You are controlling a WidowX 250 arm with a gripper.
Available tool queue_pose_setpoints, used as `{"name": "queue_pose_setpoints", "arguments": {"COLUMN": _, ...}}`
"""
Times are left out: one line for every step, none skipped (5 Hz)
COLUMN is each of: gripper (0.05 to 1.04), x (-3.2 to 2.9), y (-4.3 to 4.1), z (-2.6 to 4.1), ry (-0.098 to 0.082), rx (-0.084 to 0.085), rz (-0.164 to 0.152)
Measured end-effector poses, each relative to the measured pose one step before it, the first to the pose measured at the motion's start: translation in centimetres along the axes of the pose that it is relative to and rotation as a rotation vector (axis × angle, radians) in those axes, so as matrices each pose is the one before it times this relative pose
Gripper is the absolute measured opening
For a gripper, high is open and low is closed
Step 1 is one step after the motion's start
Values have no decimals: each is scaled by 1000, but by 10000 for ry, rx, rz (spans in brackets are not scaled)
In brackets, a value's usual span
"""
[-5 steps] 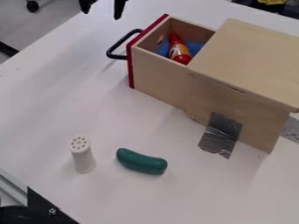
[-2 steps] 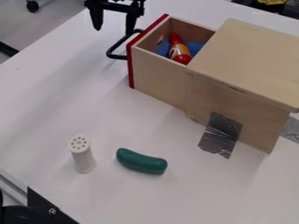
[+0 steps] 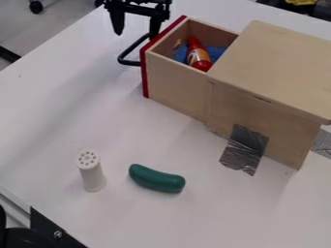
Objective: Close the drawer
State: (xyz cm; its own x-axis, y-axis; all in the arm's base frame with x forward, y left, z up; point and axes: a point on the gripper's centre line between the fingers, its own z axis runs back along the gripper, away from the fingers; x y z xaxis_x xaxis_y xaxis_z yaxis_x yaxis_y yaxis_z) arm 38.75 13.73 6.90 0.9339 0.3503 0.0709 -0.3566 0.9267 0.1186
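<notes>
Gripper (image 3: 136, 36) near — drawer (image 3: 173, 83) open, red-fronted.

Spreads below the black claw (image 3: 136, 37) as white worktop (image 3: 65, 101). Bears pale wooden box (image 3: 275, 63) with open red-fronted drawer (image 3: 174, 85) near the claw; well apart, upright white cylinder (image 3: 92, 176), curved green cucumber (image 3: 156, 179).

On the white table (image 3: 65, 111), a white shaker (image 3: 89, 169) with a holed top stands upright at the near left. Just to its right, apart from it, lies a curved green toy vegetable (image 3: 157, 178). Right of centre is crinkled silver tape (image 3: 244, 150). Farther back, a red bottle (image 3: 199, 58) lies against blue cloth (image 3: 182, 54). A dark caster (image 3: 36, 7) shows at the far left, something yellow (image 3: 300, 2) at the far right.
</notes>
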Motion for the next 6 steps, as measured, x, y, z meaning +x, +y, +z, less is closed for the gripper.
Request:
{"name": "queue_pose_setpoints", "arguments": {"gripper": 999, "x": -43, "y": -475, "z": -212, "ry": -73, "rx": 62, "rz": -157}}
{"name": "queue_pose_setpoints", "arguments": {"gripper": 999, "x": -535, "y": -122, "z": -642, "ry": 142, "rx": 41, "rz": -103}}
{"name": "queue_pose_setpoints", "arguments": {"gripper": 999, "x": -516, "y": -986, "z": 153, "ry": 21, "rx": -153, "rz": -225}}
{"name": "queue_pose_setpoints", "arguments": {"gripper": 999, "x": -665, "y": -1903, "z": 801, "ry": -99, "rx": -158, "rz": -599}}
{"name": "queue_pose_setpoints", "arguments": {"gripper": 999, "x": -310, "y": -1009, "z": 1060, "ry": -321, "rx": -136, "rz": -294}}
{"name": "queue_pose_setpoints", "arguments": {"gripper": 999, "x": -268, "y": -234, "z": 286, "ry": -46, "rx": -63, "rz": -50}}
